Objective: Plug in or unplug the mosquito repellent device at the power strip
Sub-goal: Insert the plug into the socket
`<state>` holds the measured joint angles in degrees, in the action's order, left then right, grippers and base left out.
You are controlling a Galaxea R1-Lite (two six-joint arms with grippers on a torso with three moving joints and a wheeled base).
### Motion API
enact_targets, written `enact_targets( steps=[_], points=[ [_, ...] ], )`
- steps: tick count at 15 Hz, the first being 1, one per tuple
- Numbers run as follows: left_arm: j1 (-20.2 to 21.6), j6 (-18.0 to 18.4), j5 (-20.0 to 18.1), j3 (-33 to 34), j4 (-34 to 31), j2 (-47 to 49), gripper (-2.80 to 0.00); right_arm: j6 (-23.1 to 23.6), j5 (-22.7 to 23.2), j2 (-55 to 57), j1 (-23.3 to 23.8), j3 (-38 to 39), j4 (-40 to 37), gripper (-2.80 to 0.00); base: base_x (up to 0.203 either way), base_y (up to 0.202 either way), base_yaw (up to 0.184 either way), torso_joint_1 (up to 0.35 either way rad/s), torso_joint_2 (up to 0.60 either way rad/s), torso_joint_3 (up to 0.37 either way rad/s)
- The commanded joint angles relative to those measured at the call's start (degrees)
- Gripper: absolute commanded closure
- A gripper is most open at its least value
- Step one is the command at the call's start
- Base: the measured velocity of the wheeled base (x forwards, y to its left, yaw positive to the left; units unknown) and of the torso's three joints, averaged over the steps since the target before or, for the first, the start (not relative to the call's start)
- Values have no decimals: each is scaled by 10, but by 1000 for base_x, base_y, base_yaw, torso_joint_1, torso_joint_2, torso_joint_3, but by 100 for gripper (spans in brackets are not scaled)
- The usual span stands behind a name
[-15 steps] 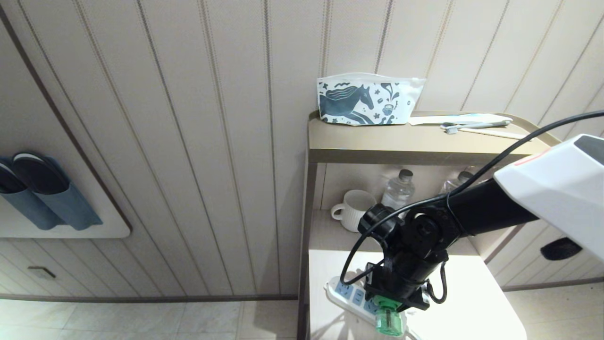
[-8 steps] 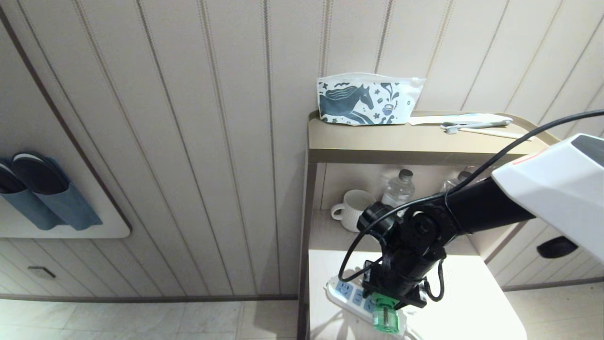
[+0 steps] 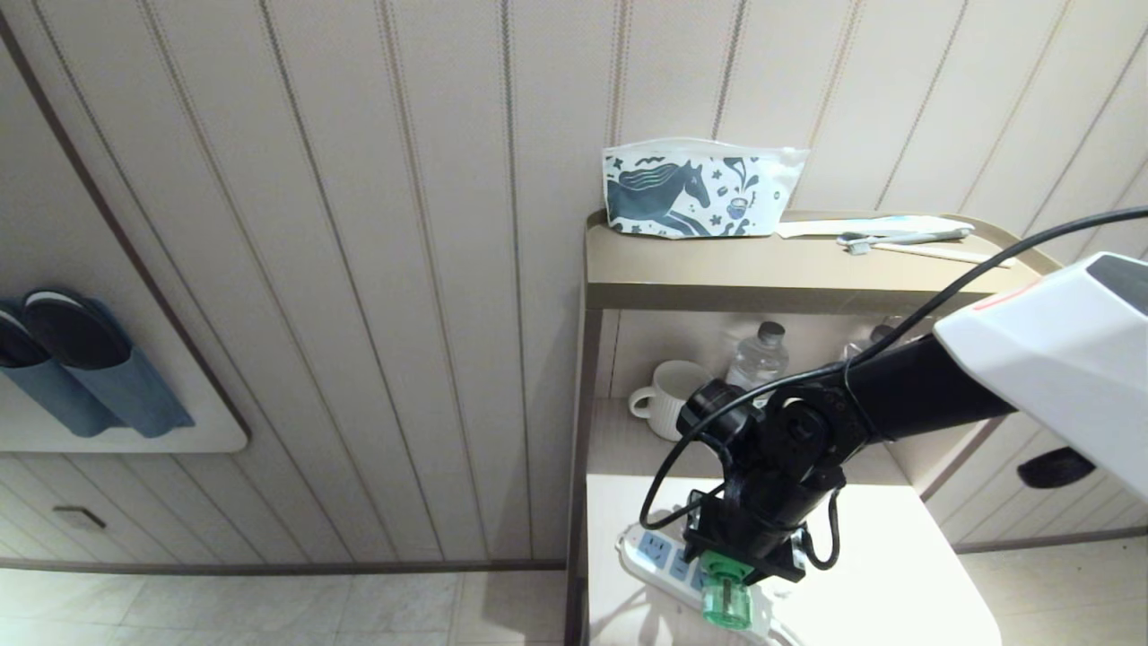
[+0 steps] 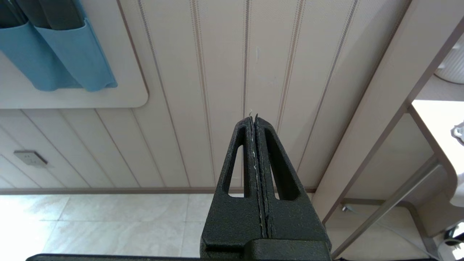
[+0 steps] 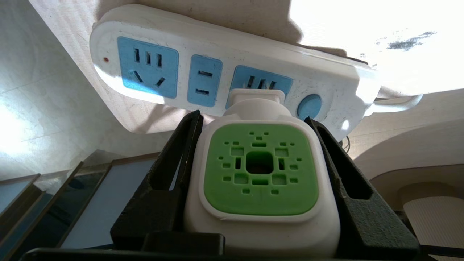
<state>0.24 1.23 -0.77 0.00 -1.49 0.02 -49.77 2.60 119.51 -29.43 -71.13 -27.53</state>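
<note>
The mosquito repellent device, white with a green perforated face, sits clamped between my right gripper's black fingers. Its white plug stub presses against the socket face next to the round blue button of the power strip; the pins are hidden. In the head view the device hangs under the right gripper over the strip, which lies on the white table. My left gripper is shut on nothing, parked facing the wall, and is out of the head view.
A white mug and water bottles stand on the shelf behind the table. On the shelf top lie a horse-print pouch and a toothbrush. Blue slipper holders hang on the wall at left.
My right gripper with the device has edged slightly left along the power strip and a little closer to it. The left arm has not moved.
</note>
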Motion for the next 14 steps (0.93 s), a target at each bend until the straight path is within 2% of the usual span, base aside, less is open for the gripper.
enact_targets(
  steps=[1, 14],
  points=[
    [0, 0, 0, 0, 0, 0, 0, -2, 3, 2, 0, 3, -2, 0, 0, 0, 0, 0, 0, 0],
    [0, 0, 0, 0, 0, 0, 0, -19, 16, 1, 5, 10, -10, 0, 0, 0, 0, 0, 0, 0]
  ],
)
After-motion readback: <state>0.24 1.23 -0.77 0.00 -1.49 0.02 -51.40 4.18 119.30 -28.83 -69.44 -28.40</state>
